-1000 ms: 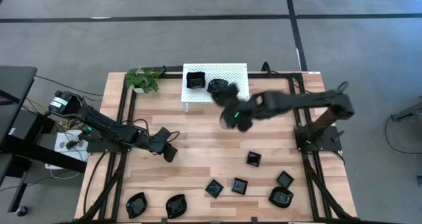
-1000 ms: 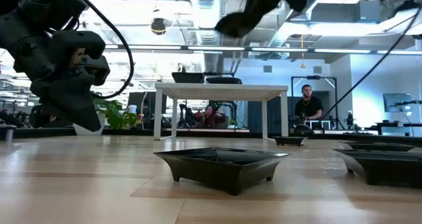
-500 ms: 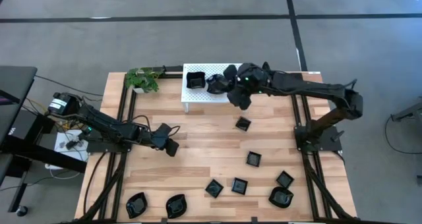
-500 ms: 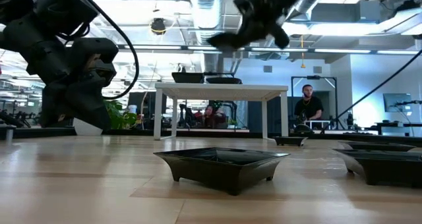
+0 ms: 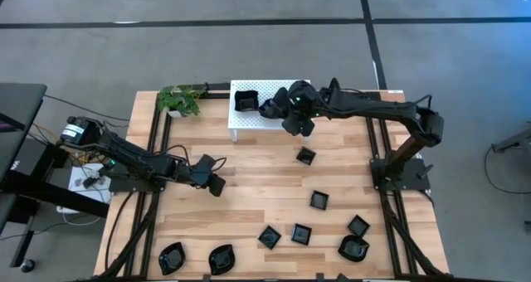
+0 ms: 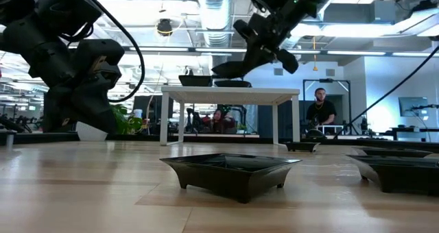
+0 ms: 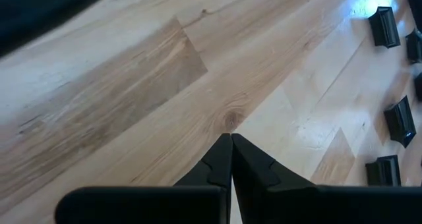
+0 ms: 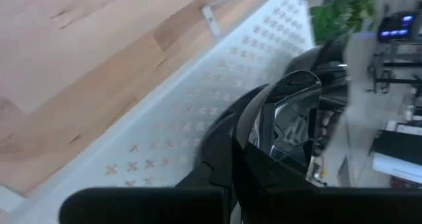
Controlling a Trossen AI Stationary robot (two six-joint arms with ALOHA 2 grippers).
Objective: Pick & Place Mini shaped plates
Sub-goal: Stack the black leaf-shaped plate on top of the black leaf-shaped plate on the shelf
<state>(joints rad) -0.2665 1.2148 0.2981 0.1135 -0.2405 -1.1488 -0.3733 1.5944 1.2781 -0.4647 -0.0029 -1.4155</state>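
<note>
Right gripper (image 5: 286,116) pinches a glossy black wavy-rimmed plate (image 8: 290,118) above the white perforated rack (image 5: 274,89); next, lower and release.

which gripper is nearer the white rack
Right. The right gripper is over the rack's right part, shut on a plate. The left gripper sits shut over bare wood, well off the rack toward the table's left side.

Both arms were matte black and chunky-jointed, black cables looping alongside, a green light glowing on the right wrist.
</note>
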